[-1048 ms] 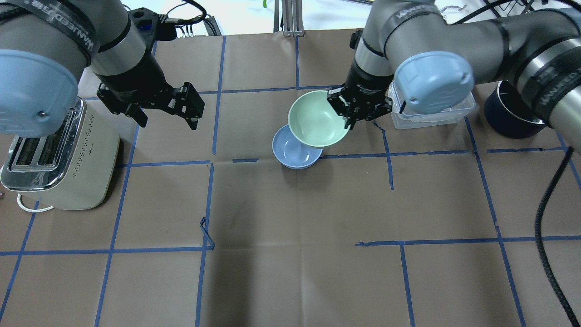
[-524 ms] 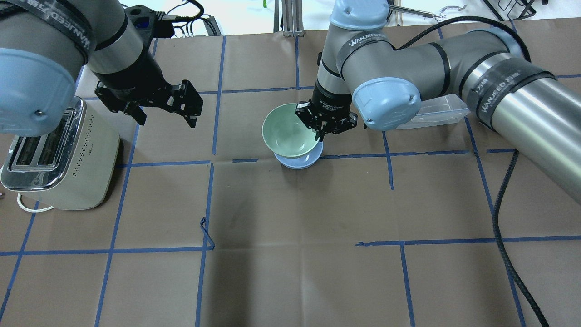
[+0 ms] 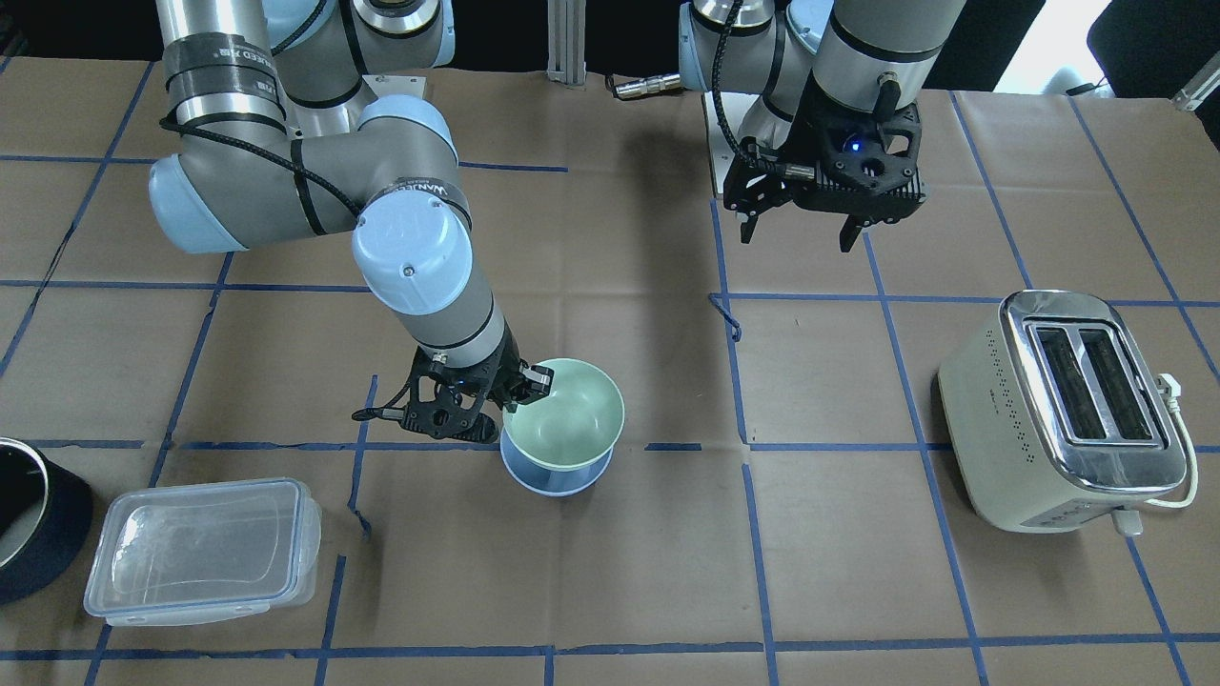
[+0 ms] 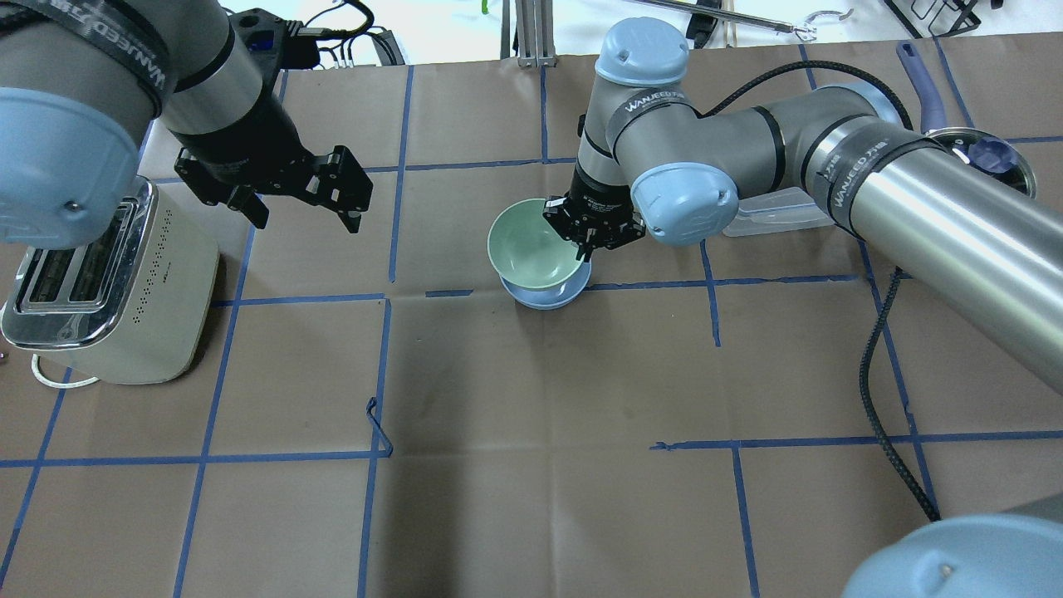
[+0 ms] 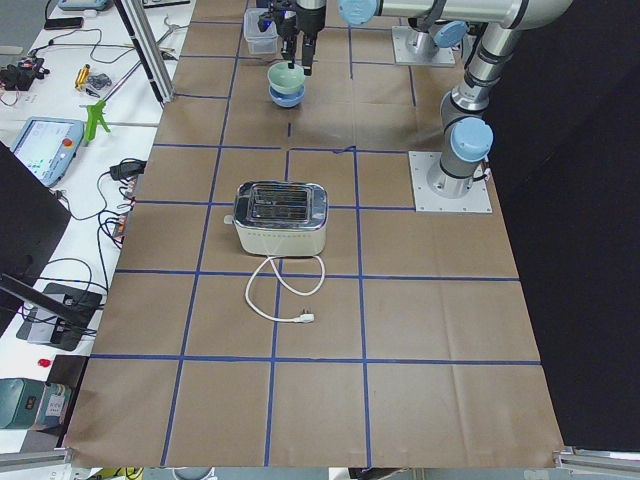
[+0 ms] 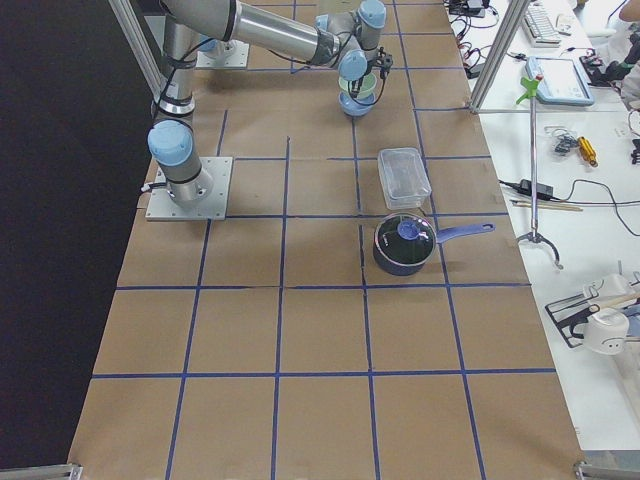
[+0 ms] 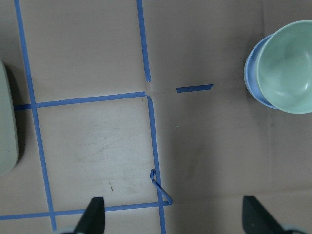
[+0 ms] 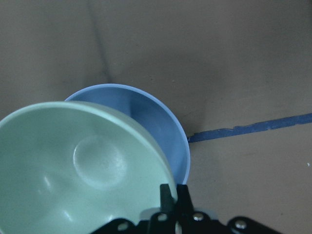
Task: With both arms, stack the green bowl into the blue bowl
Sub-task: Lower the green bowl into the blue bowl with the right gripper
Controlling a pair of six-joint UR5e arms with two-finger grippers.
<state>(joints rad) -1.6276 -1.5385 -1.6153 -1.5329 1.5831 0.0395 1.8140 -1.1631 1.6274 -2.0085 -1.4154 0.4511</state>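
Note:
My right gripper (image 4: 588, 239) is shut on the near rim of the pale green bowl (image 4: 530, 243). It holds the bowl slightly tilted right over the pale blue bowl (image 4: 546, 298), which stands on the paper-covered table. In the right wrist view the green bowl (image 8: 83, 165) covers most of the blue bowl (image 8: 158, 122), offset to one side. I cannot tell whether the two touch. The front view shows the green bowl (image 3: 567, 412) sitting low over the blue bowl (image 3: 556, 482), with the right gripper (image 3: 519, 389) at its rim. My left gripper (image 4: 306, 216) hangs open and empty, well to the left.
A cream toaster (image 4: 108, 282) stands at the left edge under my left arm. A clear lidded container (image 3: 200, 553) and a dark pot (image 3: 29, 519) lie to the right of the bowls. A curl of loose blue tape (image 4: 378, 425) sticks up near the middle.
My right gripper has carried the green bowl left and down, from beside the blue bowl to right over it. The left arm has barely moved.

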